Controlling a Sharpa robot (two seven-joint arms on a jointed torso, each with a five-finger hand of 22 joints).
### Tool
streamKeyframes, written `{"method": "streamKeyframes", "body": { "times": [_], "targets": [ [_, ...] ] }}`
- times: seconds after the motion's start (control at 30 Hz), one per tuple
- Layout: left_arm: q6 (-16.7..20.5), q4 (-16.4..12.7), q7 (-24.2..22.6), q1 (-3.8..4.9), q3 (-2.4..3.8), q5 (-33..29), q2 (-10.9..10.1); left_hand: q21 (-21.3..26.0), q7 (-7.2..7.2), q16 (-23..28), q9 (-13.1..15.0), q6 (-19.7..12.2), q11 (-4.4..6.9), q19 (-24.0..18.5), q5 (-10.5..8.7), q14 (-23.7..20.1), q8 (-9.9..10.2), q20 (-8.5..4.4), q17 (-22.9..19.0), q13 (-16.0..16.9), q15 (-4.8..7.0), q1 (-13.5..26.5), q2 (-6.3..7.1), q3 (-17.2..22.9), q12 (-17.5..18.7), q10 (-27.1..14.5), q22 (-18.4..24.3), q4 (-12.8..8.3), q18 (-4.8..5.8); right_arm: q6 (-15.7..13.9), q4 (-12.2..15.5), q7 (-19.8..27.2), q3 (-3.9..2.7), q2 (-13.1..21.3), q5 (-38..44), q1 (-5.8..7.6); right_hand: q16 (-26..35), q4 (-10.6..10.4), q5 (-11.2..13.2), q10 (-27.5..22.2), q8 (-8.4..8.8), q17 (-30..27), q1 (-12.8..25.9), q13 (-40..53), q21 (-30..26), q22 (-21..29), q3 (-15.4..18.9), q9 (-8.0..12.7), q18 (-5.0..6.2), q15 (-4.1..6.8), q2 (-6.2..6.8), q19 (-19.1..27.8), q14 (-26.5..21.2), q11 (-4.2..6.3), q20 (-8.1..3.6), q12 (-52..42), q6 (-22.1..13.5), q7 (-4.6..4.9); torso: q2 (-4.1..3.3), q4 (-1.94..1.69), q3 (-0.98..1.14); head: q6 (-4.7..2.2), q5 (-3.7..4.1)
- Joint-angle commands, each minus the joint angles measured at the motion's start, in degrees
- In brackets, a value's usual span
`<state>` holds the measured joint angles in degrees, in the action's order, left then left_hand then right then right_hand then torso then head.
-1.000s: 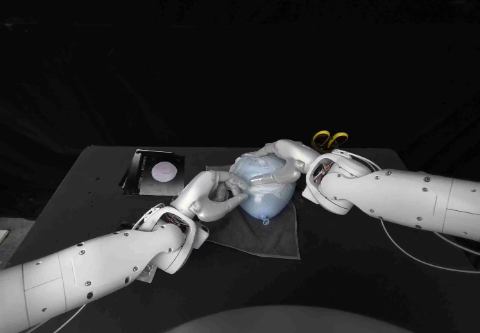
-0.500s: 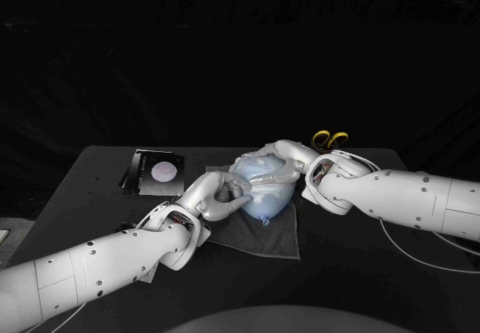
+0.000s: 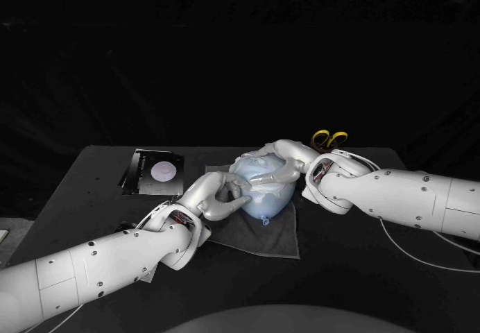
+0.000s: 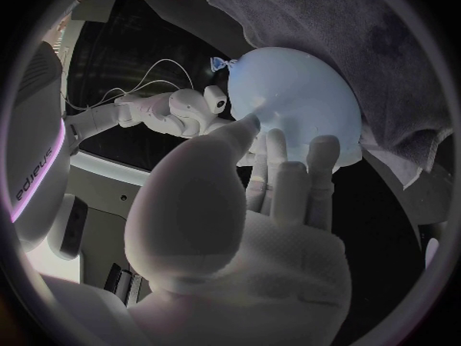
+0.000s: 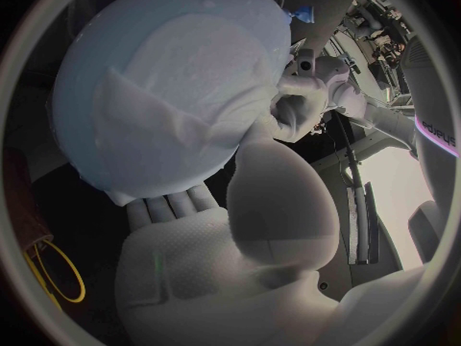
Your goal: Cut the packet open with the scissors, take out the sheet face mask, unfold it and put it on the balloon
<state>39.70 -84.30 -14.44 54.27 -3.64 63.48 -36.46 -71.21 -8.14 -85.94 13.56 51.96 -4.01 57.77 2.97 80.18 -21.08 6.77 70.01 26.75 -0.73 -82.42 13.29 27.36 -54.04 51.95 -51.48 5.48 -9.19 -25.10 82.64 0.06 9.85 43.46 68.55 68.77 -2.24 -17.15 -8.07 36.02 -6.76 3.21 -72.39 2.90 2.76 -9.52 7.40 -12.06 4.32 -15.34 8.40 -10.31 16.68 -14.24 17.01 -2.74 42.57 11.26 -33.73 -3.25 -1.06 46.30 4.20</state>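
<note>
Broadly, the head view gives a black table (image 3: 80, 180) with darkness behind it. A grey cloth (image 3: 265, 239) is spread at the middle, and the pale blue balloon (image 3: 265, 198) lies on it, the sheet face mask (image 3: 252, 170) draped over its far half. The packet (image 3: 155, 171) lies flat at the table's left side, well apart from the cloth. The scissors (image 3: 329, 139) (yellow handles showing) sit at the far edge behind the right arm. The left hand (image 3: 215, 194) meets the balloon's left side, and the right hand (image 3: 285, 163) wraps it from the right.

From the left wrist, the left hand (image 4: 260, 207) has its thumb and fingertips against the balloon (image 4: 288, 92); whether they pinch the mask's edge or only press, I cannot tell.

From the right wrist, the right hand (image 5: 230, 231) cradles the balloon (image 5: 115, 69), fingers underneath and thumb laid up against the mask (image 5: 192, 108), so it holds it.
</note>
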Motion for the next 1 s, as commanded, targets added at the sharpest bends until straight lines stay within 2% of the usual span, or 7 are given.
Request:
{"method": "streamKeyframes", "body": {
  "times": [0.03, 0.33, 0.73, 0.83, 0.9, 0.93, 1.0],
  "targets": [
    [-1.9, -0.6, 1.4, -0.02, 0.00, 0.6, -0.1, -0.7, 0.49, -0.4, 0.4, 1.9, 0.38, 0.8, -0.20, 0.7, -0.9, -0.03, 0.7, 0.3, 0.25, -0.1, -0.83, 0.1, -0.5, 0.7, -0.8, 0.3, 0.83, 3.3, -0.2, -1.7, 0.54, 0.1, 0.3, -0.67, 0.2, 0.0, 0.4, -0.2, -0.19, 0.0, -0.1, 0.1, 0.3, 0.1, -0.2, 0.0, 0.78, 0.15, -0.71, 0.5, -0.3, -0.32, -0.11, -0.2, 0.3, 3.34, -0.01, -0.01, 0.02, 0.02, 0.07],
    [-5.6, -3.4, 2.0, -0.02, -0.05, 0.7, -2.2, -1.6, 2.00, -0.8, 1.2, 6.2, 1.63, 2.0, -0.20, 1.7, -2.8, -0.55, 2.1, 1.0, 1.35, 0.4, -1.85, 0.6, -1.7, 1.8, -2.2, 1.1, 1.07, 3.3, -0.2, -1.7, 0.54, 0.2, 0.3, -0.67, 0.2, 0.0, 0.4, -0.2, -0.19, 0.0, -0.1, 0.1, 0.3, 0.1, -0.2, 0.0, 0.78, 0.15, -0.71, 0.5, -0.3, -0.32, -0.11, -0.2, 0.3, 3.34, 0.04, -0.07, 0.01, 0.11, 0.04],
    [-5.2, -6.6, 0.0, -0.05, -0.09, -2.3, -5.3, -1.3, 2.30, -0.7, 1.5, 6.5, 2.01, 1.3, -0.19, 1.6, -2.9, -0.82, 1.6, 1.1, 1.79, 0.4, -2.28, 1.1, -1.7, 1.8, -1.5, 1.2, 0.91, 3.3, -0.2, -1.6, 0.54, 0.3, 0.3, -0.69, 0.2, 0.0, 0.4, -0.2, -0.19, 0.0, -0.1, 0.1, 0.3, 0.1, -0.2, 0.0, 0.78, 0.15, -0.71, 0.5, -0.3, -0.32, -0.11, -0.2, 0.3, 3.34, -0.01, -0.09, -0.07, -0.13, 0.21],
    [-1.9, -7.1, -3.9, -0.10, -0.09, -5.9, -5.8, 3.1, 0.62, 2.3, 0.7, 2.1, 0.67, -5.4, -0.20, -3.4, -0.3, -0.77, -7.3, -0.2, 0.71, -0.4, -1.77, 2.9, 0.9, -0.1, 5.9, 0.8, -0.51, 3.3, -0.2, -1.6, 0.54, 0.4, 0.3, -0.70, 0.2, 0.0, 0.4, -0.2, -0.19, -0.1, -0.1, 0.1, 0.3, 0.1, -0.4, 0.0, 0.79, 0.16, -0.84, 0.5, -0.3, -0.32, -0.11, -0.2, 0.4, 3.43, -0.01, -0.07, -0.05, -0.14, 0.13],
    [-0.2, -7.2, -5.8, -0.12, -0.09, -7.6, -5.9, 4.4, -0.01, 2.8, 0.3, 0.0, 0.13, -7.1, -0.30, -3.8, 1.0, -0.59, -7.9, -1.0, 0.33, -0.4, -0.88, 3.2, 2.2, -0.7, 8.0, 0.7, -0.88, 3.3, -0.2, -1.6, 0.54, 0.4, 0.3, -0.71, 0.2, 0.0, 0.4, -0.2, -0.19, -0.1, -0.1, 0.1, 0.3, 0.1, -0.4, 0.0, 0.79, 0.16, -0.84, 0.5, -0.3, -0.32, -0.11, -0.2, 0.4, 3.43, 0.00, -0.07, -0.04, -0.24, 0.11],
    [0.7, -7.2, -6.5, -0.13, -0.08, -8.4, -6.0, 6.6, -0.58, 5.6, 0.2, -0.8, -0.56, -9.3, -0.24, -8.1, 1.5, -0.06, -14.6, -2.3, -0.37, -0.3, -0.29, 3.3, 4.3, -1.8, 10.5, 0.9, -1.18, 3.3, -0.2, -1.6, 0.54, 0.4, 0.3, -0.72, 0.2, 0.0, 0.4, -0.2, -0.19, -0.1, -0.1, 0.1, 0.3, 0.1, -0.4, 0.0, 0.79, 0.16, -0.84, 0.5, -0.3, -0.32, -0.11, -0.2, 0.4, 3.43, 0.02, -0.03, -0.02, -0.27, 0.09],
    [1.7, -7.0, -6.8, -0.13, -0.08, -8.9, -5.9, 7.2, -0.86, 6.0, 0.1, -1.6, -0.86, -9.6, -0.22, -8.6, 1.9, 0.18, -15.0, -2.7, -0.62, 0.0, 0.51, 2.8, 4.8, -1.9, 10.8, 0.9, -1.19, 3.3, -0.2, -1.6, 0.54, 0.4, 0.3, -0.73, 0.2, 0.0, 0.4, -0.2, -0.19, -0.1, -0.1, 0.1, 0.3, 0.1, -0.4, 0.0, 0.79, 0.16, -0.84, 0.5, -0.3, -0.32, -0.11, -0.2, 0.4, 3.43, 0.04, 0.02, 0.00, -0.28, 0.08]
  ]
}}
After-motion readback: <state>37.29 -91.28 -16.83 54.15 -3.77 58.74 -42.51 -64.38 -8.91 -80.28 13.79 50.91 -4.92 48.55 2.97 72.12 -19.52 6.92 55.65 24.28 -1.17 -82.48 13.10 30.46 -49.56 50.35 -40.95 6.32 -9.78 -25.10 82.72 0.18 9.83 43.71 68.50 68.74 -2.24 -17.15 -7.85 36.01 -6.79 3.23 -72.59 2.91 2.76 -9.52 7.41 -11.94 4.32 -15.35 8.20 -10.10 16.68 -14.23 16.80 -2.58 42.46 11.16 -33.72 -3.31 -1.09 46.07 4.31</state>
